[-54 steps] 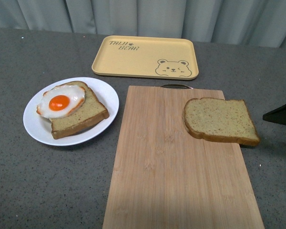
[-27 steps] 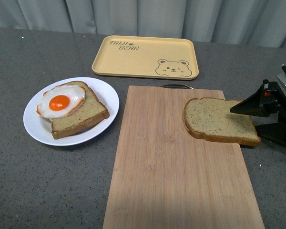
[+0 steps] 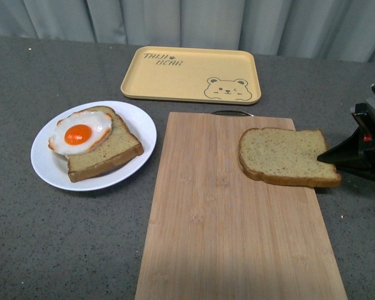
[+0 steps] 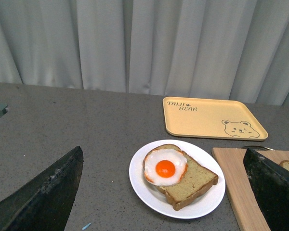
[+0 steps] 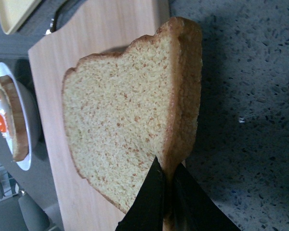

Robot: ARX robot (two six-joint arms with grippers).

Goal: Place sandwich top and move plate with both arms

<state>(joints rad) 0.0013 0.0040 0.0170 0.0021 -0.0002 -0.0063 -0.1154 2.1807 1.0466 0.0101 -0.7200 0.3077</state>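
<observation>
The sandwich top (image 3: 287, 156), a plain speckled tan slice, lies over the right edge of the wooden cutting board (image 3: 219, 212). My right gripper (image 3: 328, 157) comes in from the right edge and is shut on the slice's right crust; in the right wrist view the jaws (image 5: 165, 178) pinch the crust of the slice (image 5: 120, 125). The white plate (image 3: 47, 164) at the left holds a bread slice with a fried egg (image 3: 81, 132). My left gripper (image 4: 164, 192) is open and empty, well above and short of the plate (image 4: 149, 192); it is out of the front view.
A yellow bear tray (image 3: 190, 75) lies at the back, behind the board. A dark metal handle (image 3: 231, 113) sticks out at the board's far edge. The table is grey speckled stone, with curtains behind.
My right gripper came in from the right edge over the slice, drew back a little and closed on its right crust. The slice shifted slightly. Plate and tray have not moved.
</observation>
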